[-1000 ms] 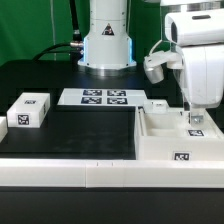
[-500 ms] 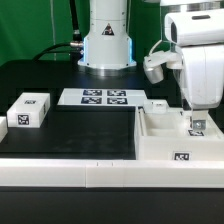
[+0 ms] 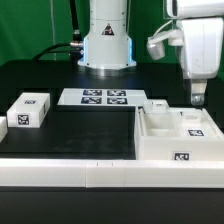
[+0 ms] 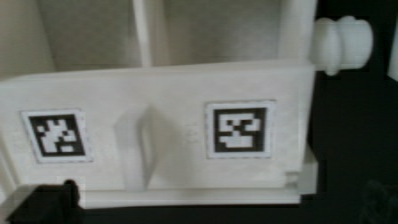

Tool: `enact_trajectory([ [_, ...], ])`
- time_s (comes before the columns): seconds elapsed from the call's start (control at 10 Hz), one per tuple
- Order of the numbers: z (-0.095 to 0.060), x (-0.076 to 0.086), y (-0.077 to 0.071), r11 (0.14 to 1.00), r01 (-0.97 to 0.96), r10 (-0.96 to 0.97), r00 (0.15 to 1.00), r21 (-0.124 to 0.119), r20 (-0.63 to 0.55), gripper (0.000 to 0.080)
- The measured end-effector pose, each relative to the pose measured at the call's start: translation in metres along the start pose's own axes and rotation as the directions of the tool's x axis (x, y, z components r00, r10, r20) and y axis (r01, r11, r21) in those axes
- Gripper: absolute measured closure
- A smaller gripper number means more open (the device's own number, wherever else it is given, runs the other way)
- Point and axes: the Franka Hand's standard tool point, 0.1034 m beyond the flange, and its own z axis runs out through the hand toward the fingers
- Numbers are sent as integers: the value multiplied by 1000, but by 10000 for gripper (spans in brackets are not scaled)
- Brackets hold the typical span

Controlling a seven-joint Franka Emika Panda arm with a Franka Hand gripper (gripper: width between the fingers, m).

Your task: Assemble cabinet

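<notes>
The cabinet (image 3: 160,150), a large white box with marker tags, lies at the exterior view's right behind the white front rail. A tagged white panel with a raised handle covers its right part. My gripper (image 3: 197,101) hangs a little above that panel and touches nothing. In the wrist view the cabinet (image 4: 160,95) fills the picture, with two tags (image 4: 240,130) side by side. One dark fingertip (image 4: 45,200) shows at the edge. The gripper (image 4: 199,208) is open and empty.
A lone small white tagged block (image 3: 28,109) lies at the exterior view's left. The marker board (image 3: 100,97) lies at the back in front of the robot base (image 3: 107,45). A white round knob (image 4: 338,45) sticks out at the cabinet's side.
My gripper has risen up and back from the tagged panel in the cabinet's right part. The panel and the cabinet have stayed in place.
</notes>
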Motion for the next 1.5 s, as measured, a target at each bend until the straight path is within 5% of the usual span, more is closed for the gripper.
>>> enact_trajectory([
  [0.2, 4, -3, -22, 1000, 4, -4, 1000, 11, 4, 2],
  [0.7, 6, -5, -23, 1000, 2, -2, 1000, 13, 5, 2],
  [0.8, 8, -7, -35, 1000, 7, -7, 1000, 10, 4, 2],
  [1.0, 13, -16, -87, 1000, 15, -15, 1000, 25, 11, 2],
  [1.5, 16, -22, -92, 999, 7, -8, 1000, 34, 14, 2],
])
